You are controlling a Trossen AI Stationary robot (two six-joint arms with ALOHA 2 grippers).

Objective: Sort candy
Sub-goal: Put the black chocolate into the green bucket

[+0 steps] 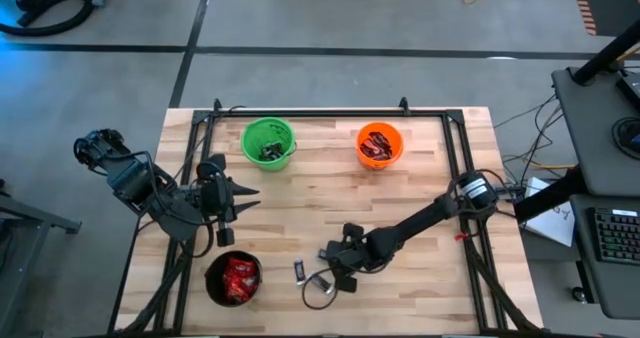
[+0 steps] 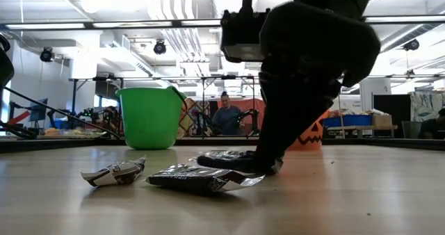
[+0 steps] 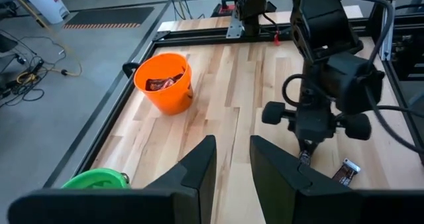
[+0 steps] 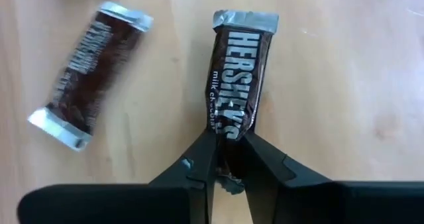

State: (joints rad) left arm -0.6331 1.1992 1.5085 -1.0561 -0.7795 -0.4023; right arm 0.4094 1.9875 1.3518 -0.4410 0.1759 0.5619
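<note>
Candy bar (image 4: 236, 78) lies near-centre on table (image 1: 420, 198), right gripper (image 4: 228, 159) clamped on its end. Risk: thin end-grip, wrapper could slip. Left gripper (image 3: 232, 159) idle, fingers slightly apart.

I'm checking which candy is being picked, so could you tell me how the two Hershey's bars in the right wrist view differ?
The pinched bar sits end-on between the right gripper fingers, while the loose bar lies untouched beside it. The pinched bar points straight out from the gripper; the loose bar lies slanted. Both are dark wrappers with silver ends, flat on the wooden table.
</note>
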